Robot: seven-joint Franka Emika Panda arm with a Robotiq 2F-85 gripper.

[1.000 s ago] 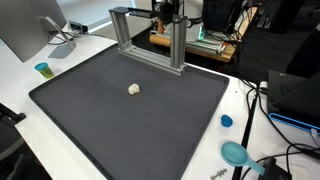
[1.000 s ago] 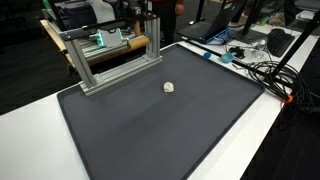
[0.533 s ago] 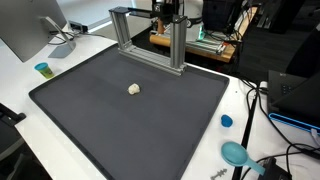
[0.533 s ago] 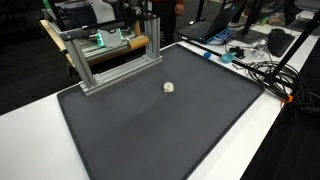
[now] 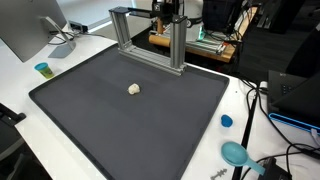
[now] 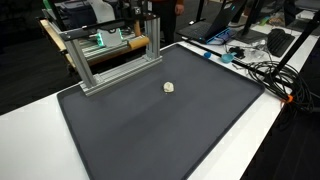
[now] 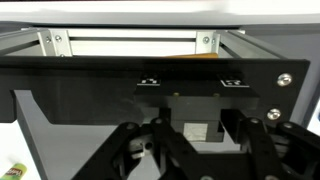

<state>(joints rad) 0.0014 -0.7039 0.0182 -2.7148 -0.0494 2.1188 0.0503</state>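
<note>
My gripper (image 5: 166, 10) hangs high at the back of the table, behind the aluminium frame (image 5: 146, 40); it also shows in an exterior view (image 6: 148, 12). In the wrist view its dark linkages (image 7: 190, 150) stand spread apart with a dark block between them, facing a black panel (image 7: 90, 80) and an aluminium bar (image 7: 130, 45). A small white crumpled object (image 5: 134, 89) lies on the black mat (image 5: 120, 125), far from the gripper. It shows in both exterior views (image 6: 169, 87).
The aluminium frame (image 6: 110, 55) stands along the mat's back edge. A small blue cup (image 5: 43, 69), a monitor (image 5: 25, 30), a blue cap (image 5: 226, 121) and a teal round object (image 5: 234, 153) sit on the white table. Cables (image 6: 255, 65) lie beside the mat.
</note>
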